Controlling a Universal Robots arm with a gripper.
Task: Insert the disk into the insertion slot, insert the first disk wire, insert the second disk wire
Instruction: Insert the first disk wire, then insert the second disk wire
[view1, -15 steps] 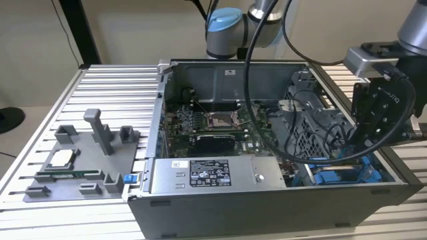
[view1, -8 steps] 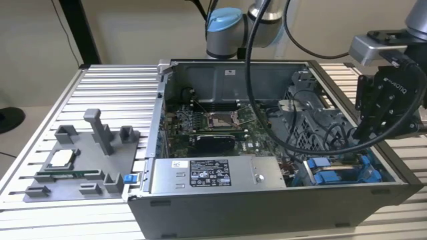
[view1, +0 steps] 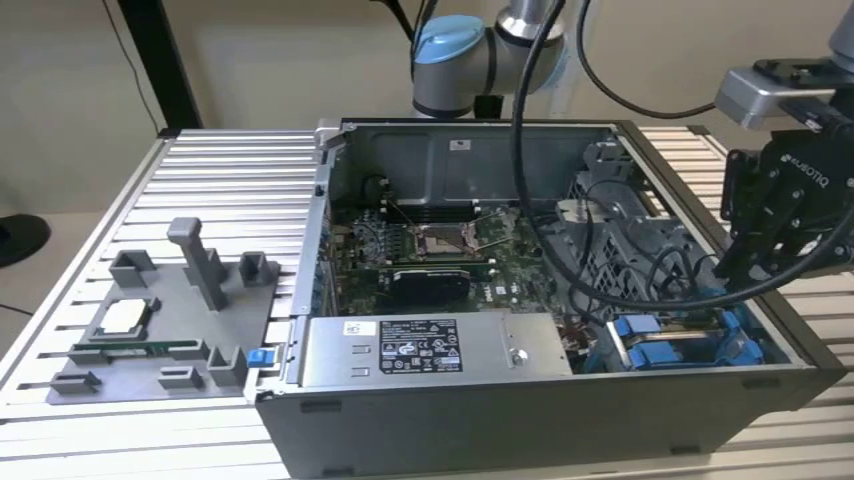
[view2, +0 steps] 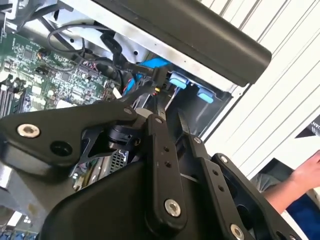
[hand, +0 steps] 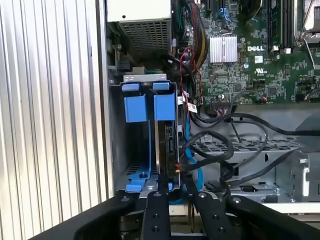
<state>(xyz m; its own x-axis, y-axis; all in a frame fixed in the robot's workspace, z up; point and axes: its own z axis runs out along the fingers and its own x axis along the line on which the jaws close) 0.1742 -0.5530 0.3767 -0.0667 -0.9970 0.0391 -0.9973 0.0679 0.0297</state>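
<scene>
The disk (hand: 170, 142) stands on edge in its blue frame (hand: 164, 107) inside the insertion slot (hand: 114, 150), a grey metal bay at the case's corner on the exterior view's right (view1: 667, 345). A second blue frame (hand: 135, 108) sits beside it. My black gripper (view1: 731, 275) hangs over that bay. In both wrist views its fingers (hand: 157, 197) stand close together, pinching the black connector of a disk wire (hand: 178, 171) at the disk's near end. That connector (view2: 159, 84) trails red and yellow strands. The disk's sockets are hidden behind the fingers.
The open computer case (view1: 534, 420) holds a motherboard (view1: 427, 250), a grey labelled power-supply box (view1: 414, 350) and loose black cables (hand: 235, 145). The arm's own cable (view1: 527, 180) drapes across the case. A grey fixture (view1: 174, 320) lies at the exterior view's left. A person's hand (view2: 306, 174) is nearby.
</scene>
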